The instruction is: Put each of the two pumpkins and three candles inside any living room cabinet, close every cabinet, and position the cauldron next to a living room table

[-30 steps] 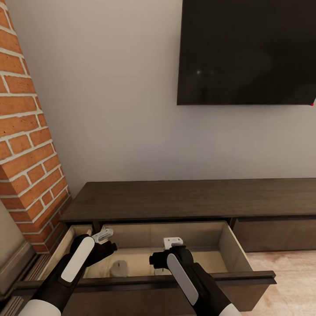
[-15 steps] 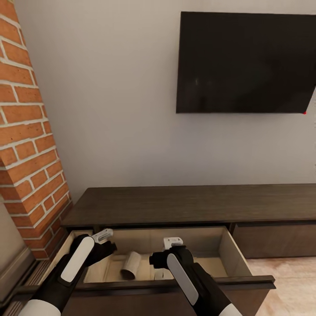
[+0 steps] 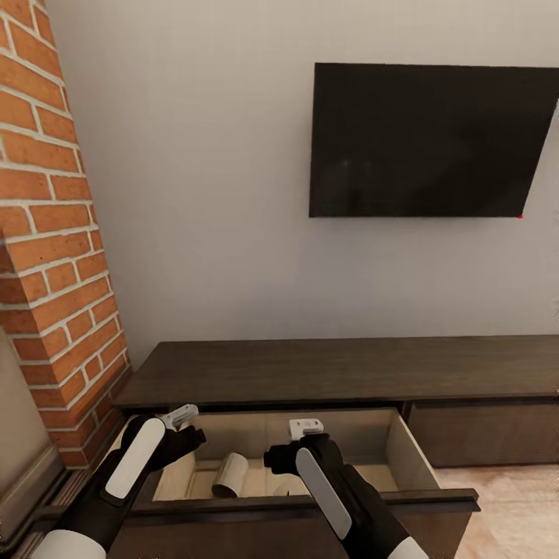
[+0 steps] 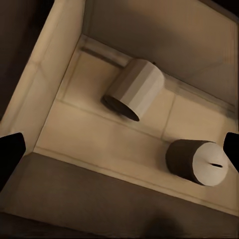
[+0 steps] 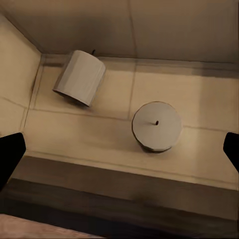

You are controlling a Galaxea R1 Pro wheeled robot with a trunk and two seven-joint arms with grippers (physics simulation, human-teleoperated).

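Note:
The cabinet [image 3: 326, 369] is a long, low, dark-brown unit, and its left drawer [image 3: 411, 454] stands pulled out, pale inside. Two grey candles are in the drawer. One candle [image 3: 231, 474] [image 4: 135, 88] [image 5: 80, 77] lies on its side. The other candle [image 4: 198, 162] [image 5: 157, 125] stands upright with its wick up. My left gripper [image 3: 181, 418] [image 4: 119, 149] hovers open over the drawer's left part. My right gripper [image 3: 306, 428] [image 5: 119, 152] hovers open over its middle. Neither holds anything. The pumpkins and the cauldron are out of view.
A red brick chimney wall [image 3: 54, 256] rises close on the left. A black television [image 3: 427, 140] hangs on the white wall above the cabinet. The drawer's dark front [image 3: 310, 508] lies just below both grippers. Pale wood floor [image 3: 516, 505] shows at the right.
A candle that was a blur low in the drawer now lies still on its side. The camera has tilted up, so the whole picture has shifted down. Both grippers stay open over the drawer.

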